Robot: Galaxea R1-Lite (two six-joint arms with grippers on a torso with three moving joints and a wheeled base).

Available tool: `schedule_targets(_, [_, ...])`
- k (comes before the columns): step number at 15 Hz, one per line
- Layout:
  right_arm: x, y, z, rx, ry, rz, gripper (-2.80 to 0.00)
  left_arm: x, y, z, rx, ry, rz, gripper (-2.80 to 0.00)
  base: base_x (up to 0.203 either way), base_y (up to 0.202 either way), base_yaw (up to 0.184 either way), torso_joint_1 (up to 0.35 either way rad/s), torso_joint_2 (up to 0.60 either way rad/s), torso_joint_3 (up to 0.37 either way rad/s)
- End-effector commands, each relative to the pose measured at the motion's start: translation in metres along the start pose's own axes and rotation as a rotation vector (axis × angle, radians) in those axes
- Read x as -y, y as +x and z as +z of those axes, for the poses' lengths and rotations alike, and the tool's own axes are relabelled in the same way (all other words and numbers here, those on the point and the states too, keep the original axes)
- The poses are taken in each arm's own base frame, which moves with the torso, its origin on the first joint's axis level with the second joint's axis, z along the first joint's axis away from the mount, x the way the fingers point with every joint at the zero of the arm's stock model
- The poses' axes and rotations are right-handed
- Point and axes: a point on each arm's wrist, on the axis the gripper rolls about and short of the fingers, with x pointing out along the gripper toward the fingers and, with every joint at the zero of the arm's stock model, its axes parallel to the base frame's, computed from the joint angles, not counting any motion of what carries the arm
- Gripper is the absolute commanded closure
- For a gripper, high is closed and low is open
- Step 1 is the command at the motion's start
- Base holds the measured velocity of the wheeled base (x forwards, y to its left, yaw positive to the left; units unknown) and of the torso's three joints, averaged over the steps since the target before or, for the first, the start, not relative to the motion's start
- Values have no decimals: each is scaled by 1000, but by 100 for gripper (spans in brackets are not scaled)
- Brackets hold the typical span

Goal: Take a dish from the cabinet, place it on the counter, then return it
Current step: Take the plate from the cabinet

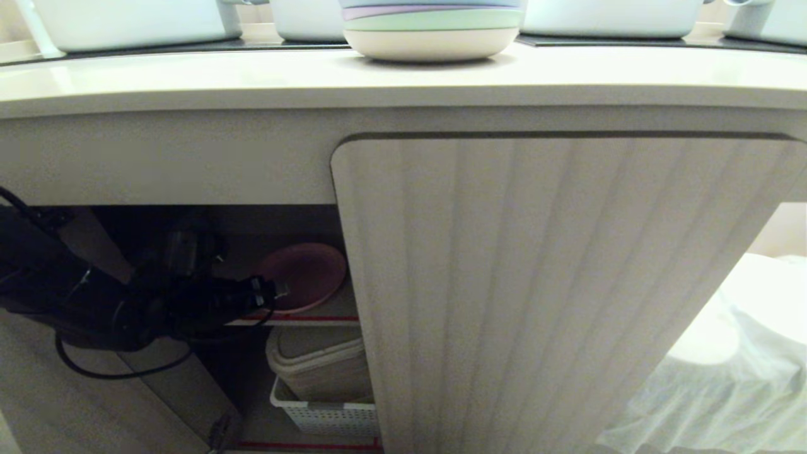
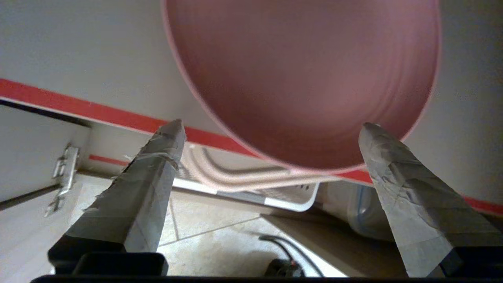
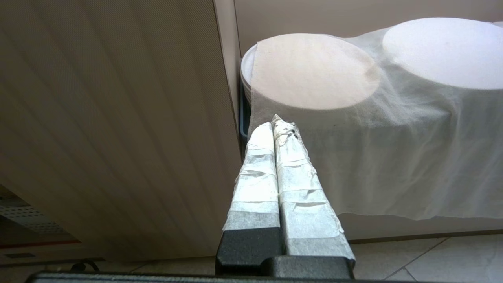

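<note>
The pink dish (image 1: 306, 274) lies on the upper grey shelf (image 2: 78, 59) inside the open left half of the cabinet, its near rim jutting over the shelf's red front edge. My left gripper (image 1: 277, 291) is at that rim, open. In the left wrist view the dish (image 2: 306, 78) sits just beyond the gripper (image 2: 271, 126), whose taped fingers (image 2: 157, 169) stand wide apart on either side of the rim without clamping it. The counter (image 1: 189, 79) runs above. My right gripper (image 3: 277, 122) hangs shut and empty beside the closed fluted door (image 3: 118, 118).
A stack of pastel plates on a white bowl (image 1: 432, 28) and white pots (image 1: 132, 22) stand on the counter. Below the shelf are beige containers (image 1: 321, 366) in a white basket (image 1: 321, 413). The closed cabinet door (image 1: 536, 284) is on the right, with cloth-covered things (image 1: 725, 378) beyond it.
</note>
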Motion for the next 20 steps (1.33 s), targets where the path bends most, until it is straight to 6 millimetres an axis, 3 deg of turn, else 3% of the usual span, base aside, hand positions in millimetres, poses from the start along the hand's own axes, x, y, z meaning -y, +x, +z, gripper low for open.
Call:
schedule_targets(1, [0, 0, 0, -1, 1, 0, 0, 0, 3, 1, 1, -6, -2, -280, 0, 0, 0, 0, 0, 0])
schedule_targets(20, [0, 0, 0, 1, 1, 0, 0, -1, 21, 3, 44, -3, -4, -280, 0, 0, 0, 0, 0, 0])
